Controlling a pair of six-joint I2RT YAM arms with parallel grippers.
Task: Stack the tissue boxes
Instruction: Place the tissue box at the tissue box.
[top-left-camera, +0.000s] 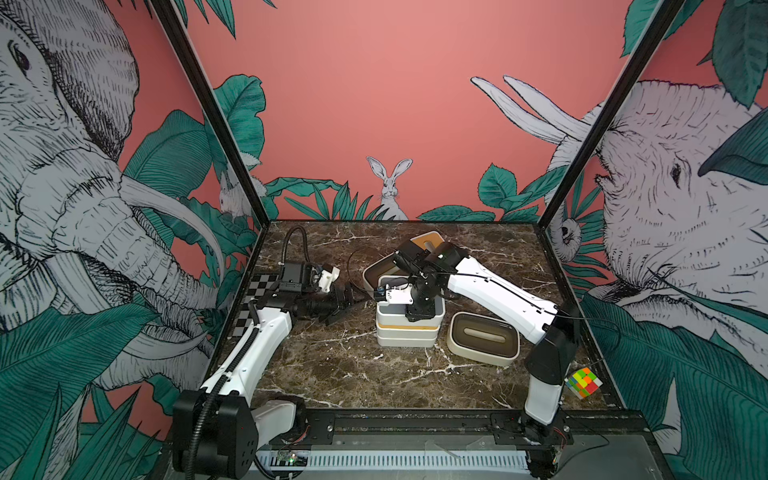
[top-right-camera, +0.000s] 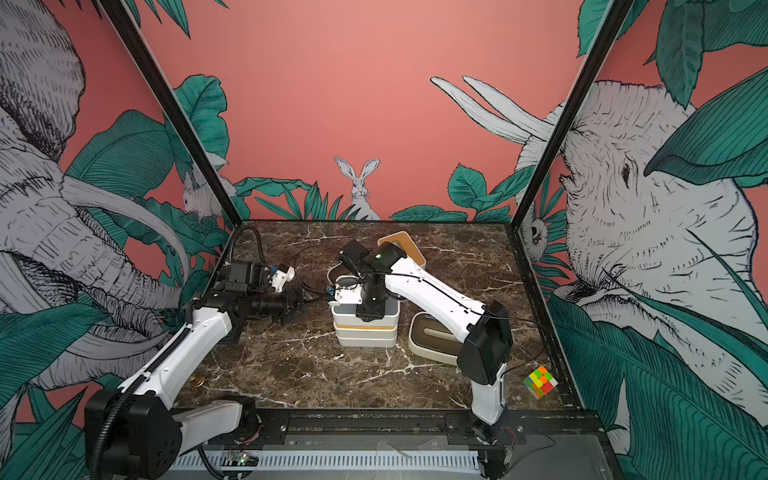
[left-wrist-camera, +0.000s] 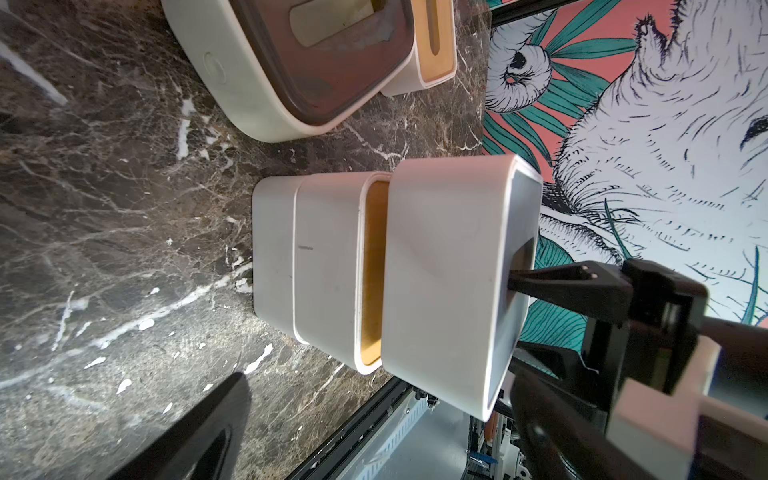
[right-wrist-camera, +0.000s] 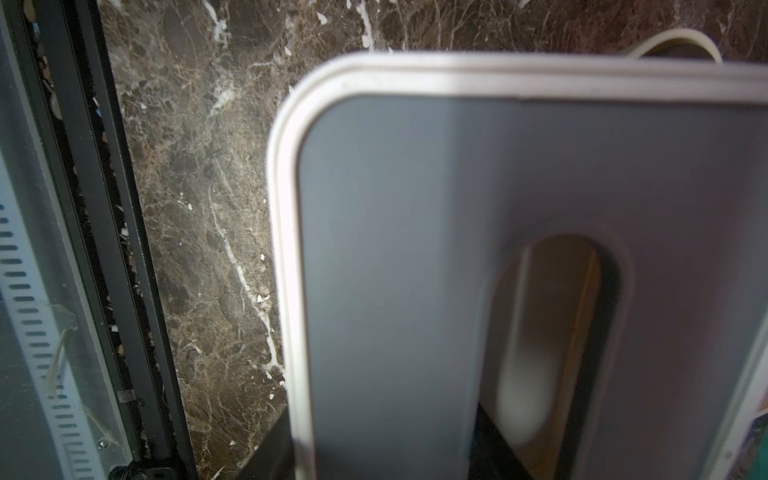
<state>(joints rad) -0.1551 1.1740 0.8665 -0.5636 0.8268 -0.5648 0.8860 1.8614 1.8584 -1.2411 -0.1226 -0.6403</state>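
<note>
Right gripper (top-left-camera: 420, 316) is pinched shut on the grey-lidded box (top-left-camera: 390, 311). One finger (left-wrist-camera: 524, 281) pokes down into the lid slot, and the other is mostly hidden behind the box's edge. That box tops the stack in the middle of the table, over the tan-lidded box (top-left-camera: 408, 328), which sits on the bottom box (top-left-camera: 405, 341), whose lid is covered.

In the left wrist view the grey one looks skewed, with a wedge of tan lid showing in the gap, so I can't tell if it's fully seated. The right wrist view is blurry. Through the slot there's just a tan-ish inside, contents unclear.

Left gripper (top-left-camera: 340, 309) hangs wide open just left of the stack, touching nothing. A front brown-lidded box (top-left-camera: 484, 338) lies just right of the stack, under the right arm. Behind the stack, a rear brown-lidded box (top-left-camera: 371, 275) and the far tan box (top-left-camera: 428, 240) are half hidden by that arm.

There's open marble table (top-left-camera: 353, 374) at the front. The cube (top-left-camera: 583, 382) sits by the front-right edge and the checkerboard (top-left-camera: 261, 286) runs along the left edge.
</note>
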